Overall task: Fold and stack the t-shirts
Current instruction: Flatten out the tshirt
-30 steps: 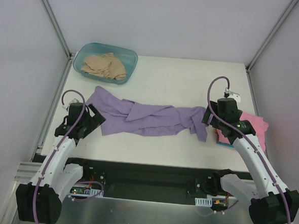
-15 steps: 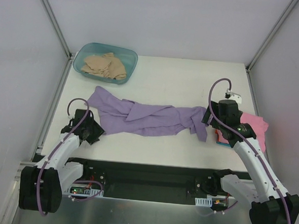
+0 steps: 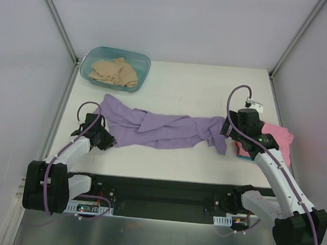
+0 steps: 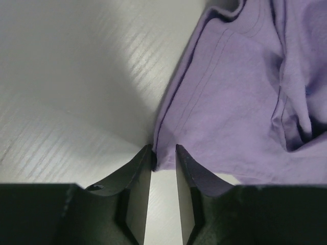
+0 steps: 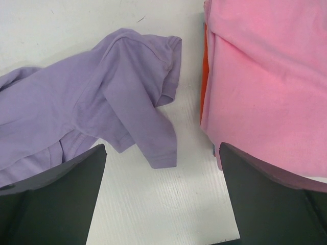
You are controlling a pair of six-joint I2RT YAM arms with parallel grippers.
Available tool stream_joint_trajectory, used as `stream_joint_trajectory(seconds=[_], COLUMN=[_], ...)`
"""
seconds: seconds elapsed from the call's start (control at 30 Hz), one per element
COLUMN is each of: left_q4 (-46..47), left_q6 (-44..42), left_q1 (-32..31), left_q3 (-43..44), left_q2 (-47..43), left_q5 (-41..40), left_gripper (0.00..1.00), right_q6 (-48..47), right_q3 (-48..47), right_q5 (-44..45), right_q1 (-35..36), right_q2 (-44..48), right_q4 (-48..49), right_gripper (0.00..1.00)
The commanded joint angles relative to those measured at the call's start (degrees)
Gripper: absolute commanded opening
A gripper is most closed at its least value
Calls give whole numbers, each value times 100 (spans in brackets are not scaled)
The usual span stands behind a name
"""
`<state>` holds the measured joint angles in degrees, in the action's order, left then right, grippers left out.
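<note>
Lettering none legible. Left gripper (image 4: pixel 163 153) narrow at lavender shirt (image 3: pixel 163 129) edge; right gripper (image 5: pixel 162 196) wide, beside pink shirt (image 5: pixel 265 81). Tan shirt (image 3: pixel 115 71) in tub (image 3: pixel 143 62).

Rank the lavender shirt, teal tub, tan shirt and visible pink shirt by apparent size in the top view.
1. lavender shirt, largest
2. teal tub
3. tan shirt, lying inside the tub
4. pink shirt, smallest showing; the right arm hides part, so its true size is unsure

The left gripper (image 4: pixel 163 153) is now lower and nearer the lavender t-shirt (image 3: pixel 163 129), its fingers (image 4: pixel 137 178) narrowed around the shirt's left corner on the tabletop (image 3: pixel 182 90).
</note>
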<state>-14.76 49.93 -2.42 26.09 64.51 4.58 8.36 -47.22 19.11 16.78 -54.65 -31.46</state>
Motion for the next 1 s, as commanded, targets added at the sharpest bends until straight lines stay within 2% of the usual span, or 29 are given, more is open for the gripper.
stream_joint_trajectory(seconds=[0.0,0.07,0.1,0.3,0.5,0.6,0.73,0.8,0.97], left_q4=[35,44,53,61,-88,-307,-475,-484,-466], left_q6=[-115,-168,-212,-440,-572,-546,-528,-537,-642], left_q1=[-127,-136,-154,-172,-163,-128,-49,-14,-5], left_q3=[72,98,107,63,37,168,379,406,485], left_q2=[290,351,369,71,-457,-527,-545,-536,-475], left_q5=[87,96,96,-88,-1195,-1765,-2285,-2391,-2181], left_gripper=[20,10,0,0,0,0,0,0,0], right_q6=[25,17,-1,-185,-81,-1,191,350,561], right_q3=[-41,-41,-41,-59,-401,-218,2,107,617], right_q5=[145,180,189,137,49,-573,-953,-1206,-1859], right_q1=[-16,-16,-16,-16,-34,-34,-25,-25,203], right_q2=[-54,-80,-98,-177,-686,-582,-424,-371,-501], right_q4=[167,158,158,167,-395,-439,-790,-931,-607], right_gripper=[97,97,97,97,97,97,99,99,90])
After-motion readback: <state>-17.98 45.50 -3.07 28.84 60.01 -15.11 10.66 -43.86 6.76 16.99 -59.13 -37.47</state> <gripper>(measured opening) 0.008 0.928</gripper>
